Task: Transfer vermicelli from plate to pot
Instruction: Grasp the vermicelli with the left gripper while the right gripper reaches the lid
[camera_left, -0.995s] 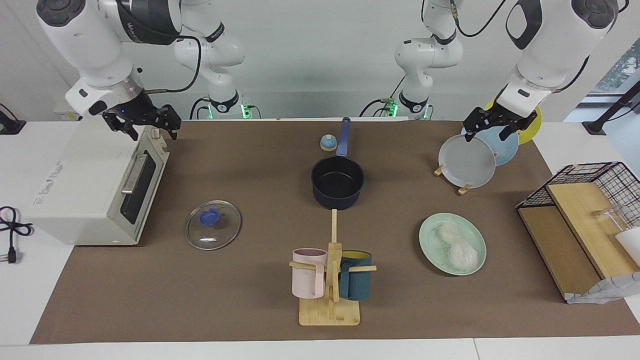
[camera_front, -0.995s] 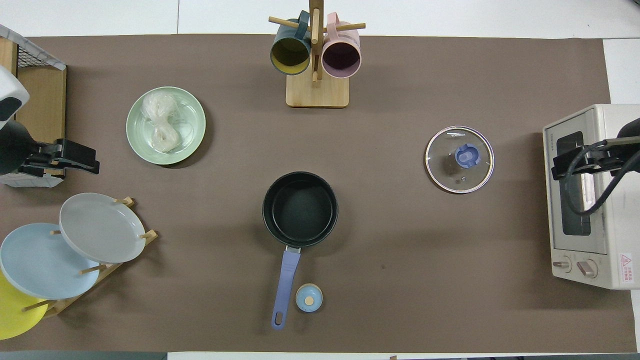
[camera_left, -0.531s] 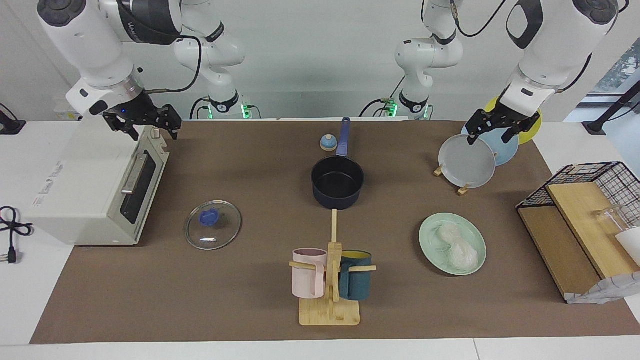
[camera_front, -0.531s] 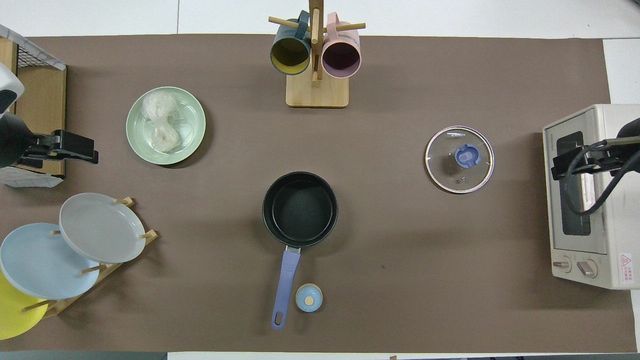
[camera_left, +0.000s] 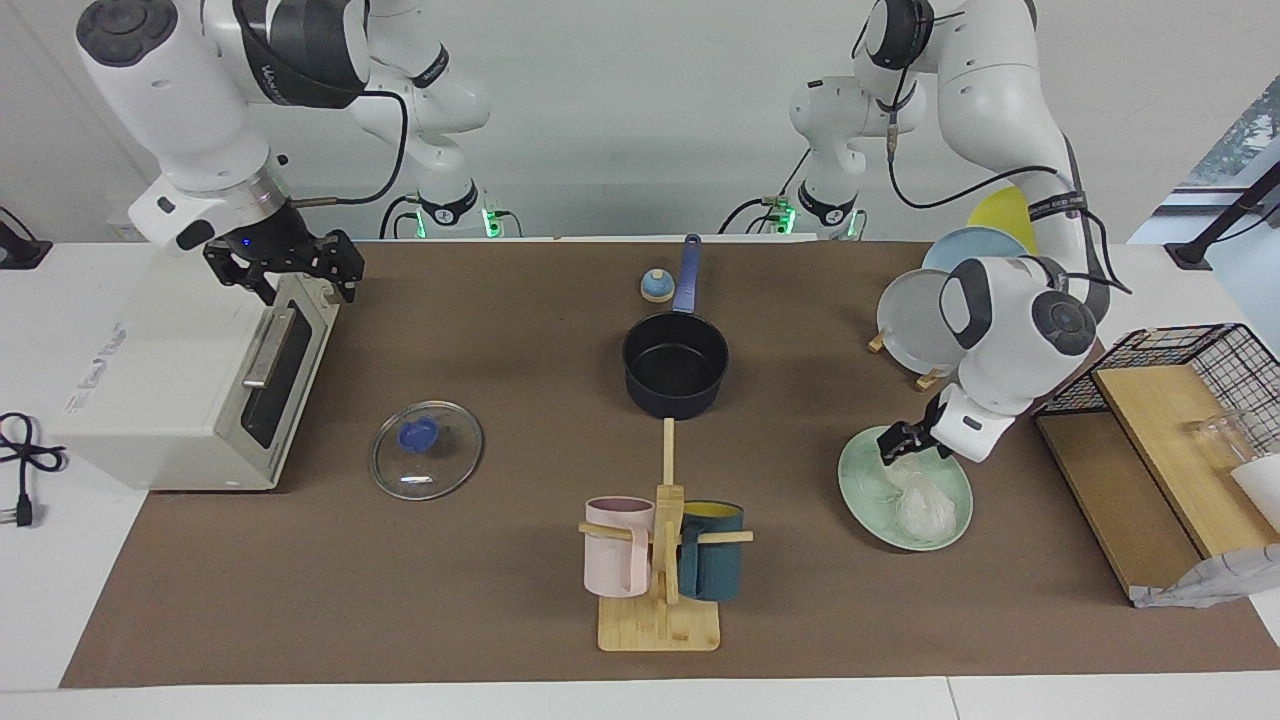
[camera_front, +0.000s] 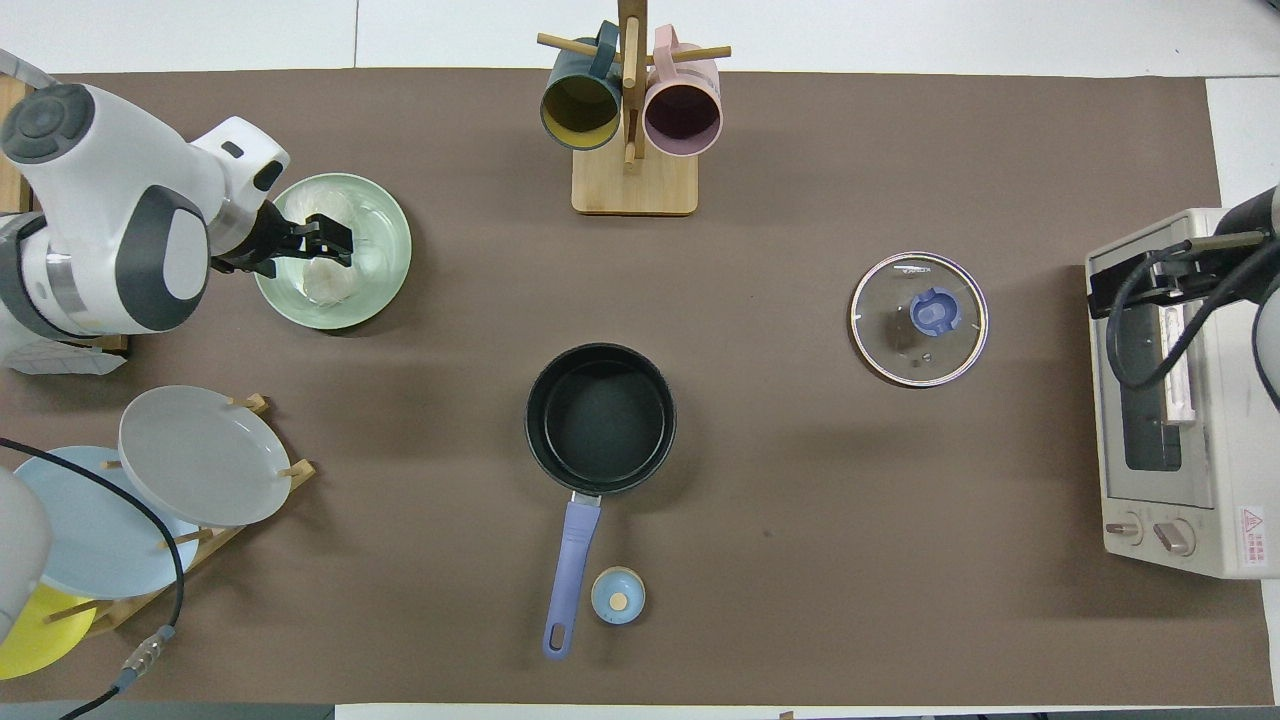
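Note:
The pale green plate (camera_left: 858, 492) (camera_front: 388, 262) lies toward the left arm's end of the table and holds one white vermicelli bundle (camera_left: 926, 511) (camera_front: 326, 286). My left gripper (camera_left: 908, 438) (camera_front: 328, 238) is down low over the plate, open, its fingers just above the middle of the bundle. The dark navy pot (camera_left: 675, 396) (camera_front: 600, 420) stands empty at mid-table, its blue handle (camera_left: 687, 272) pointing toward the robots. My right gripper (camera_left: 285, 265) (camera_front: 1150, 292) waits open above the toaster oven.
A glass lid (camera_left: 427, 450) lies beside the toaster oven (camera_left: 170, 380). A wooden mug rack (camera_left: 660, 560) stands farther from the robots than the pot. A plate rack (camera_left: 925, 325) and a wire basket with boards (camera_left: 1180, 400) flank the green plate. A small blue cap (camera_left: 656, 286) sits by the pot handle.
My left arm has swung from above the plate rack down to the green plate, its gripper now over the middle of the vermicelli bundle. The right gripper has barely moved.

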